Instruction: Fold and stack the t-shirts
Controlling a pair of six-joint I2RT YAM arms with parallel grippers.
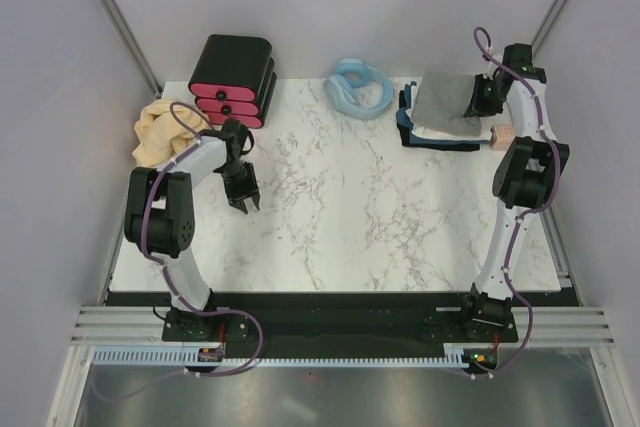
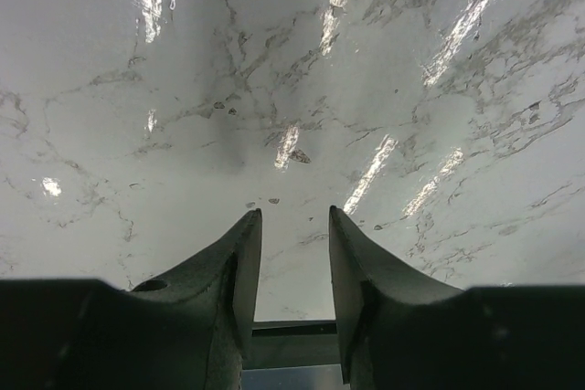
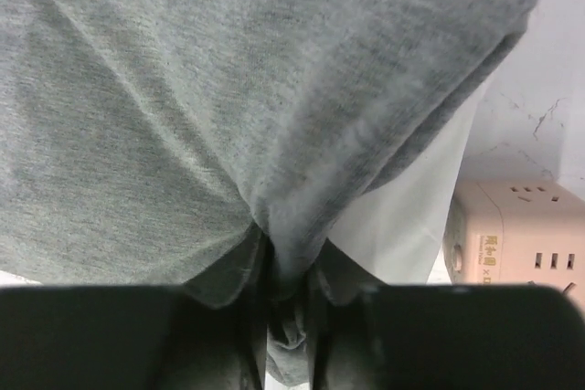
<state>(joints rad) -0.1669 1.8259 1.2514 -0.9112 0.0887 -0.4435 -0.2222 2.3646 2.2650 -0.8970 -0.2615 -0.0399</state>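
Snagging is the likeliest trouble here: the right jaws stand nearly closed, pinching a fold of the grey t-shirt (image 3: 228, 116) at its right-hand edge. That shirt lies folded on top of the stack at the far right of the table (image 1: 350, 207), over a whitish t-shirt (image 3: 402, 216) and dark navy ones (image 1: 405, 129). If the arm pulls away before the cloth is fully let go, the soft fold would likely drag open or slide the top layer off square, and the layers beneath could shift with it. A beige power cube (image 3: 512, 235) sits just beside the stack, so a sideways retreat might knock it. The left jaws hang partly open over the table with nothing between them, near the crumpled tan-yellow t-shirt (image 1: 160, 135) at the far left edge, which is not yet folded; a shallow grab there may lift only one loose layer.
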